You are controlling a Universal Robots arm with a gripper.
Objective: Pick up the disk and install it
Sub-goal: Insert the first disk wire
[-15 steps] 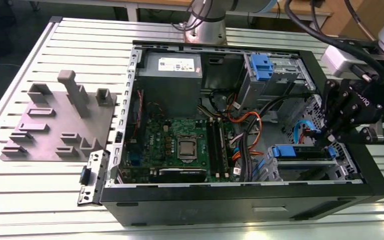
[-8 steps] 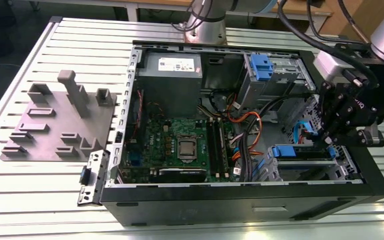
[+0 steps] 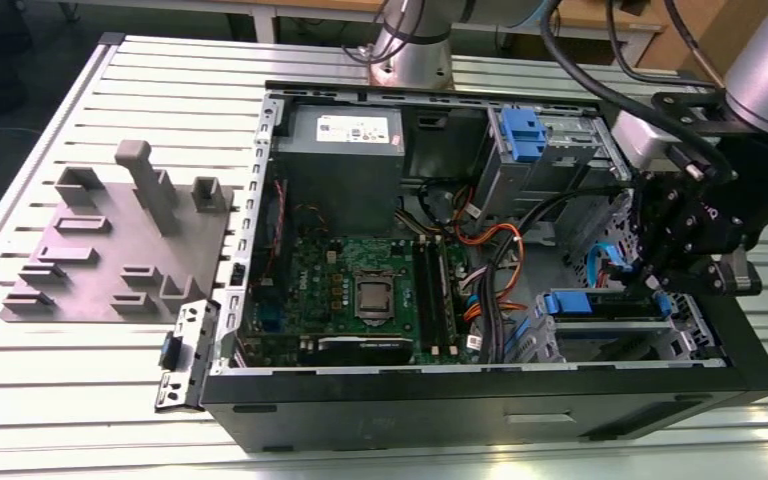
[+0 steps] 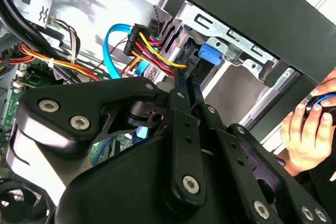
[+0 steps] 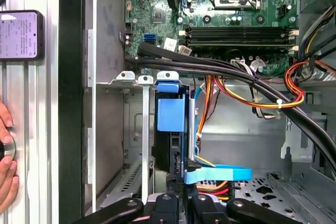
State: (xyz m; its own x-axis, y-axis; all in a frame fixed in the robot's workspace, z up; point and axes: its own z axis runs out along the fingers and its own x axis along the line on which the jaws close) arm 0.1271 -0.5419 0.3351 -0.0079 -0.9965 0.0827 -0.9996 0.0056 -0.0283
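Pincer (image 5: 181, 201) is down inside the open PC case (image 3: 491, 400), fingers (image 5: 164, 204) drawn in narrow and clamped on the disk (image 5: 170, 148). Disk stands on edge in the metal drive cage (image 5: 143, 129) at a corner of the case, blue carrier end toward the motherboard (image 5: 226, 22), w/ red/yellow/orange cables (image 5: 247, 95) running just beside it. A person's hand (image 5: 6, 153) rests on the bench (image 3: 64, 400) outside the case wall.
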